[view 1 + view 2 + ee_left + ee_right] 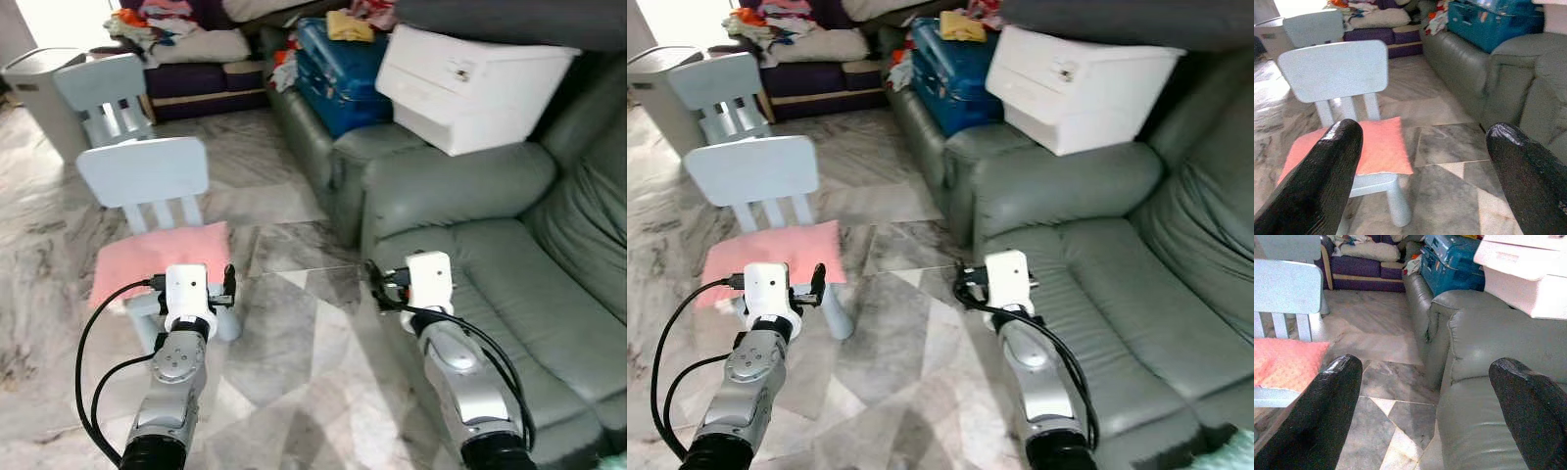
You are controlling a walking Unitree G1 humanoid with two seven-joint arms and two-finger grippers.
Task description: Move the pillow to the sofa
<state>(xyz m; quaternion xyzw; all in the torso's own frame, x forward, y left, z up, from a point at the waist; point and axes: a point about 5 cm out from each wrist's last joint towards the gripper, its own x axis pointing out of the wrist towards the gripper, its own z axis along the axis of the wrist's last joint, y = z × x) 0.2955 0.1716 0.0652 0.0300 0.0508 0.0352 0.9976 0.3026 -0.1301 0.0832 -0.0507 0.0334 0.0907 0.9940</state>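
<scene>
A pink pillow (147, 257) lies flat on the seat of a small light-blue child's chair (144, 171) at the left. The grey-green leather sofa (509, 284) takes up the right side, its seat cushion bare. My left gripper (1422, 133) is held low in front of the chair, open, with the pillow (1364, 149) a short way beyond its fingers. Over the floor at the sofa's front edge, my right gripper (1425, 366) is also open, with nothing between its fingers.
A white box (470, 83) rests on the sofa's arm, with a blue suitcase (338, 73) behind it. A second light-blue chair (103, 88) and a grey bin (39, 88) stand at the back left. Marble floor (294, 333) separates chair and sofa.
</scene>
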